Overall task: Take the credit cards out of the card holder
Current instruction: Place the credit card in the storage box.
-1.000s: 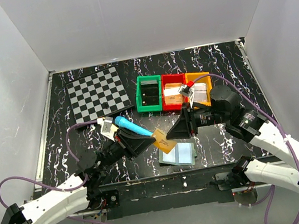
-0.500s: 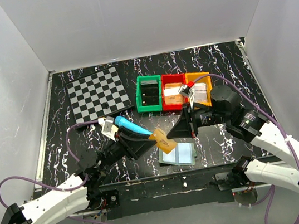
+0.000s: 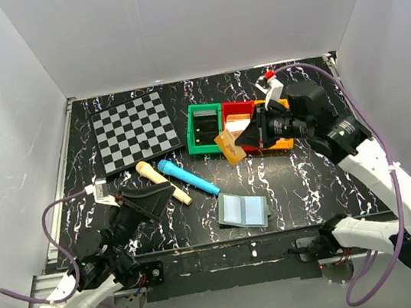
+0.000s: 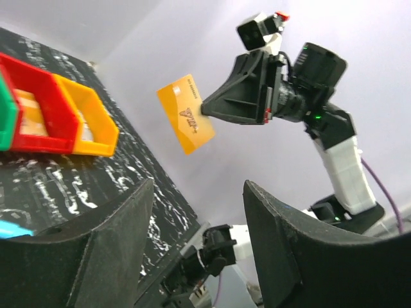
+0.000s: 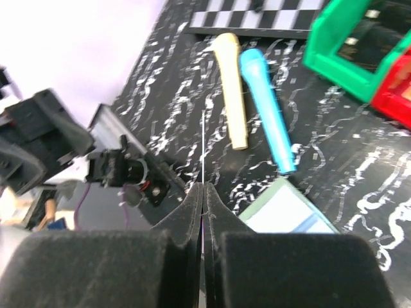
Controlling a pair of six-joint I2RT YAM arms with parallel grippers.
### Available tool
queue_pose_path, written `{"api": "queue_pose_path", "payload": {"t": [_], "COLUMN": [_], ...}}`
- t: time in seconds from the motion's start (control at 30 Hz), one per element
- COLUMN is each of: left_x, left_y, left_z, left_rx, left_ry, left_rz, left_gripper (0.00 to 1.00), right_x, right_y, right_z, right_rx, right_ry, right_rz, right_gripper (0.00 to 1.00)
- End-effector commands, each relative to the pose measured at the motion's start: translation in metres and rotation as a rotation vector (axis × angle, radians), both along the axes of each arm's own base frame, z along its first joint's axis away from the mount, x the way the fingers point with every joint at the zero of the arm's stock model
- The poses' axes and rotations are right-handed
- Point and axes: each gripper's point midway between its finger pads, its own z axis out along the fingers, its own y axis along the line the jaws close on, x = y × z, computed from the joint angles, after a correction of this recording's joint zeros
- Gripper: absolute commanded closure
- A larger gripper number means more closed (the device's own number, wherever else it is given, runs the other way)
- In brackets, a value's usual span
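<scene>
First, left fingers (image 3: pixel 164 196): raised well above the counter, left of the middle, spread apart with nothing between them. They sit well apart from the card, which leaves the middle free for the other arm.
Checkered board (image 3: pixel 134 130): flat at the far left, no part in this job.
Cream stick (image 3: pixel 162 181) and blue marker (image 3: pixel 187 177): lying slanted side by side, between the left fingers and the card holder. A reach from the left would meet them first.
Card holder (image 3: pixel 242 210): open flat near the front edge, two pale panels facing up. I cannot tell whether another card sits inside.
Orange credit card (image 3: pixel 228 149): out of the holder and off the counter, raised in the air just in front of the bins.
Right fingers (image 3: pixel 241 143): closed tight on one edge of that card; the thin edge grip probably keeps its face free for laying down.
Green bin (image 3: pixel 191 133), red bin (image 3: pixel 237 105), orange bin (image 4: pixel 96 138): a row at the far middle, close by the raised card. Their walls are the likeliest thing to catch a corner.
</scene>
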Motion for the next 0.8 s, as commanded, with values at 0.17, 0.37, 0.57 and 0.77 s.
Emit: {"api": "queue_pose_path", "payload": {"t": [0.17, 0.37, 0.57, 0.77], "left_x": [0.020, 0.019, 0.022, 0.023], "left_y": [0.030, 0.019, 0.005, 0.000], "left_z": [-0.046, -0.034, -0.040, -0.055], "left_rx": [0.096, 0.101, 0.177, 0.180], "left_ry": [0.142, 0.070, 0.087, 0.115], "left_rz": [0.183, 0.146, 0.116, 0.102], "left_gripper": [0.45, 0.44, 0.43, 0.43], "right_x": [0.055, 0.089, 0.126, 0.167], "right_y": [-0.018, -0.032, -0.036, -0.036], "right_z": [-0.032, -0.066, -0.117, -0.137], "right_rx": [-0.386, -0.617, -0.583, -0.626], "right_ry": [-0.226, -0.369, -0.309, -0.410], "right_rz": [0.043, 0.242, 0.323, 0.275], "right_gripper": [0.99, 0.99, 0.99, 0.99]}}
